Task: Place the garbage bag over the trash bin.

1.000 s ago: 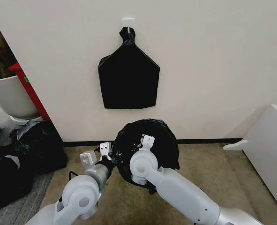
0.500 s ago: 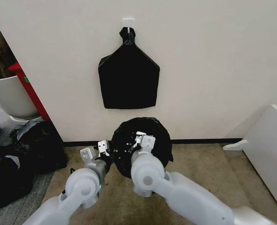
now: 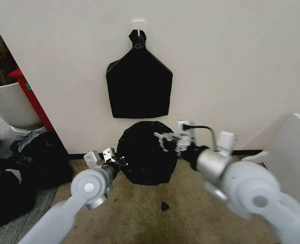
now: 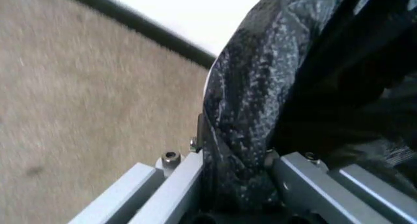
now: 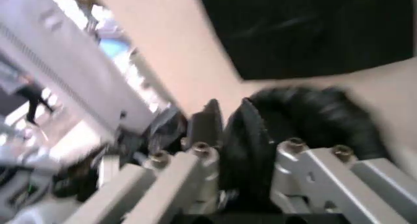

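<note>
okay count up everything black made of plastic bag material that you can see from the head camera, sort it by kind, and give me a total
Garbage bag held by the left gripper: 1
Flat black bag hanging on the wall hook: 1
Bulky black sacks on the floor at the left: at least 2, overlapping
Total: at least 4

- The place looks like a corner of an office or a similar indoor room.
- A plain pale wall with a dark baseboard stands behind.
- The floor is short brown carpet.
- A large white planter pot stands at the left, beside a red panel.
- A white board leans at the right.
</note>
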You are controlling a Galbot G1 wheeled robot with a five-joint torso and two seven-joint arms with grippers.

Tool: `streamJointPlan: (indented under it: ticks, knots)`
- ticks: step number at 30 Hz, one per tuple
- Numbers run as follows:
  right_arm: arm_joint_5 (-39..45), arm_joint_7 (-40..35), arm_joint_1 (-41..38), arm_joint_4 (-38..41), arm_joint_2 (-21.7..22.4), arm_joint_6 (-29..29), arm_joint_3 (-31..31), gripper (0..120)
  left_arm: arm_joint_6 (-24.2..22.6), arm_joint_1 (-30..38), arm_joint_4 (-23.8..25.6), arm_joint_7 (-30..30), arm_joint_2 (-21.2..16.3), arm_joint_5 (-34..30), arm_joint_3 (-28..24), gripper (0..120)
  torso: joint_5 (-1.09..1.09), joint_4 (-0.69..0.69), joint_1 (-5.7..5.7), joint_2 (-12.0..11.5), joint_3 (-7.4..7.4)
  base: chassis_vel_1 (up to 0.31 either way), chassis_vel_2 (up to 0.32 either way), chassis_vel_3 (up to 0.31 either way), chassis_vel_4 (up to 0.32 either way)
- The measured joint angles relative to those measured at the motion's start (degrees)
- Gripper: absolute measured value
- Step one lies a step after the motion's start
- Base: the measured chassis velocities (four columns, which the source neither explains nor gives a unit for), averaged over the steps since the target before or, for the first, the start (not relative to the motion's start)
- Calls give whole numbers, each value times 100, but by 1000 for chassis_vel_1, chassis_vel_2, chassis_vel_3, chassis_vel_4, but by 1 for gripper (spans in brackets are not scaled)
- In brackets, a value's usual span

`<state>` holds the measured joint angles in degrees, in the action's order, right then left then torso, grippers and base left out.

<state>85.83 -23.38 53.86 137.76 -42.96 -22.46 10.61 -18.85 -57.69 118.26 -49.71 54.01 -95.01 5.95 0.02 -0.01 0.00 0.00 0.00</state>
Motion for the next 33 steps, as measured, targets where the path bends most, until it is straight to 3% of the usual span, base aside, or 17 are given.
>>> streamJointPlan:
  ticks: [2,5,6,8,11,16,18,24,33]
  knots:
    - [266,110,233,-104,-38,22,492,19,-13,17,-72,-59,-27,-465,49,0,0,3,0,0,0,0,0,0,0]
    - [541,1050,953,-360,-97,-68,1608,32,12,92,-191,-302,-69,-1164,107,0,-1,3,0,0,0,0,0,0,0]
    - [541,1050,953,-360,-97,-68,1608,32,12,92,-191,-302,-69,-1164,107,0,-1,3,0,0,0,0,0,0,0]
    - [571,1837,1687,-549,-185,-286,2260,41,17,116,-275,-414,-94,-1685,144,0,1,0,0,0,0,0,0,0,0]
    - [368,2426,2517,-627,-391,-378,2694,53,17,160,-374,-551,-88,-2284,204,0,-1,-2,0,0,0,0,0,0,0]
    - [1,2652,3128,-691,-695,-373,2743,66,-58,224,-466,-642,-59,-2865,387,0,0,-1,0,0,0,0,0,0,0]
    - [-268,2641,3464,-742,-1005,-325,2627,77,-193,288,-559,-710,-12,-3205,536,0,0,0,0,0,-1,0,0,0,0]
    - [-172,2336,3953,-537,-1617,-376,2527,98,-309,492,-863,-887,52,-3547,675,0,-3,0,0,-1,-1,0,0,0,0]
    - [-912,2124,3936,-452,-2095,-235,1851,100,-390,685,-1026,-987,119,-3626,599,0,-3,0,0,-1,0,0,0,0,0]
